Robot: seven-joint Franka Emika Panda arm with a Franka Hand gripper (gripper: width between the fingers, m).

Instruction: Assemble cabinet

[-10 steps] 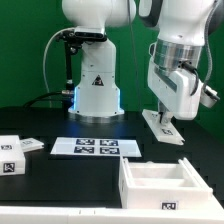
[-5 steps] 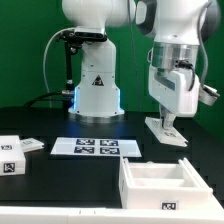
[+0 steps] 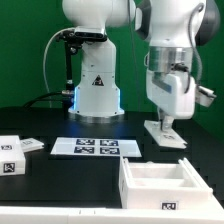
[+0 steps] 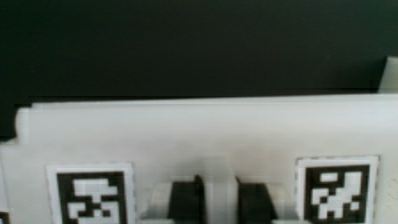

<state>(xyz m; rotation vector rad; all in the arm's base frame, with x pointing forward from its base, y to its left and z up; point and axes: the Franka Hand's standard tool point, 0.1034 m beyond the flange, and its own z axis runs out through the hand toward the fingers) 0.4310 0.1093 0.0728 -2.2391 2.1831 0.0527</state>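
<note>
The cabinet's big white box (image 3: 160, 180), open on top with inner compartments, stands at the front on the exterior view's right. Behind it, my gripper (image 3: 165, 121) points down and is shut on a white cabinet panel (image 3: 167, 134) that is held in the air above the black table. In the wrist view the same panel (image 4: 196, 135) fills the lower half of the frame and carries two square tags. A thin white edge of it is pinched between my dark fingertips (image 4: 180, 198), with the gripper (image 4: 214, 200) centred between the tags.
The marker board (image 3: 95, 147) lies flat mid-table. Two more white tagged parts, a block (image 3: 11, 156) and a thin piece (image 3: 31, 145), rest at the exterior view's left. The arm's base (image 3: 96, 90) rises behind the board.
The wrist and the held panel have shifted a little lower, with the arm turning slightly. The grip stays shut.
</note>
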